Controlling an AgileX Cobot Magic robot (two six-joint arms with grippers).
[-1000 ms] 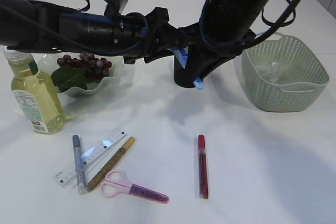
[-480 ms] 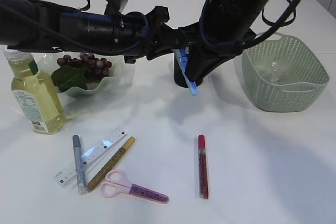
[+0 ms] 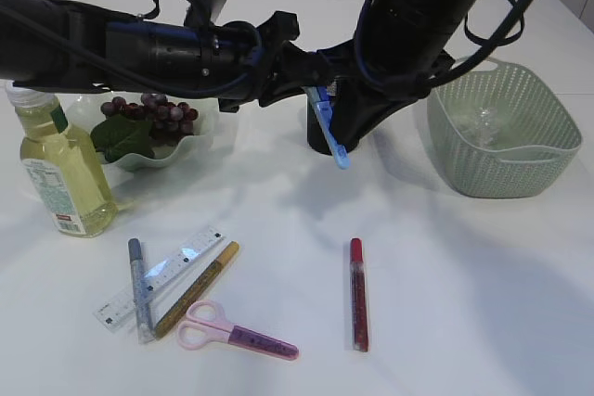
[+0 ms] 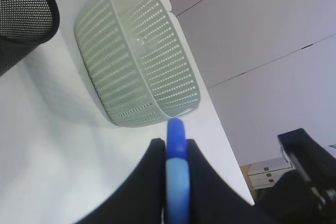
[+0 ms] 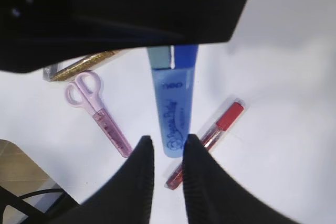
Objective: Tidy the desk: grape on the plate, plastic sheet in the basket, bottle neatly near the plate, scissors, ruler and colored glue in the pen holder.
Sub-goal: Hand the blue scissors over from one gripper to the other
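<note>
The bottle (image 3: 63,166) is placed at the left, with the plate (image 3: 200,141) of grapes (image 3: 153,110) behind it to the right; the pen holder (image 3: 322,136) is set centrally; the basket (image 3: 501,127) is placed at the right; ruler (image 3: 160,277), scissors (image 3: 237,332) and glue pens (image 3: 357,294) are laid in front.

A white worktop (image 3: 445,303) is seen throughout. The basket (image 3: 506,127) is pale green with a pattern of small holes, and the pen holder (image 4: 21,14) is black mesh. Dark purple grapes (image 3: 153,110) with green leaves are shown on a pale plate (image 3: 200,141). The bottle (image 3: 60,173) is filled with yellow liquid. The scissors (image 3: 237,333) are pink and purple, the ruler (image 3: 190,255) clear. Glue sticks in red (image 3: 357,294), gold (image 3: 200,287) and silver (image 3: 137,285) are seen. A blue sleeve (image 5: 173,114) is printed with darker lettering. The arms are black.
</note>
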